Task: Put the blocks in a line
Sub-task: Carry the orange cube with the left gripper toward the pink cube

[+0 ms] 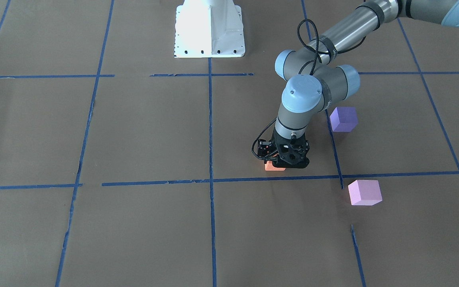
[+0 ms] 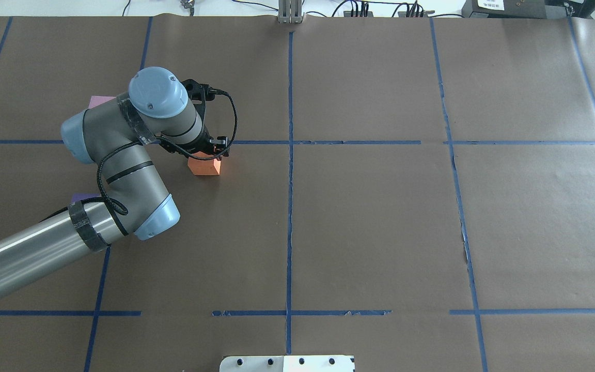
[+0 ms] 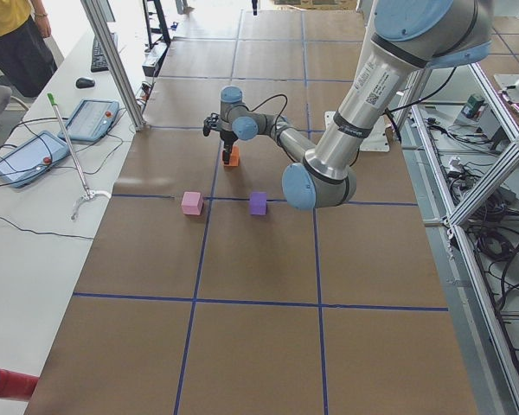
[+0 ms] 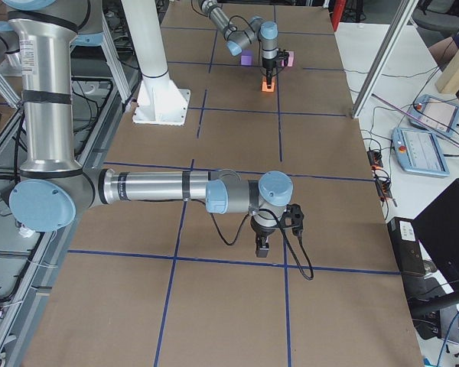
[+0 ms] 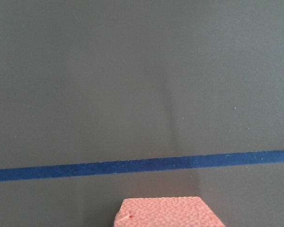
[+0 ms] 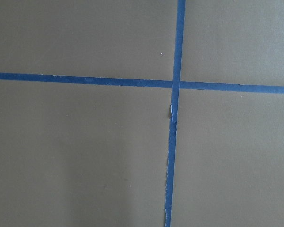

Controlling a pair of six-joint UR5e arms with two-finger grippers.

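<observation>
The orange block [image 2: 204, 167] stands on the brown table just on the robot's side of a blue tape line. My left gripper [image 2: 205, 153] is directly over it, fingers down at the block, which peeks out under it in the front view [image 1: 274, 166]. The jaws are hidden, so I cannot tell whether they hold it. The left wrist view shows only the orange block's top [image 5: 166, 213]. The violet-purple block [image 1: 344, 118] and the pale pink block [image 1: 365, 192] stand apart to the robot's left. My right gripper [image 4: 262, 246] shows only in the two side views, over bare table.
The white robot base [image 1: 209, 30] stands at the table's robot-side edge. Blue tape lines [image 2: 290, 206] divide the brown table into squares. A teach pendant [image 3: 91, 119] and cables lie on the side bench beyond the table.
</observation>
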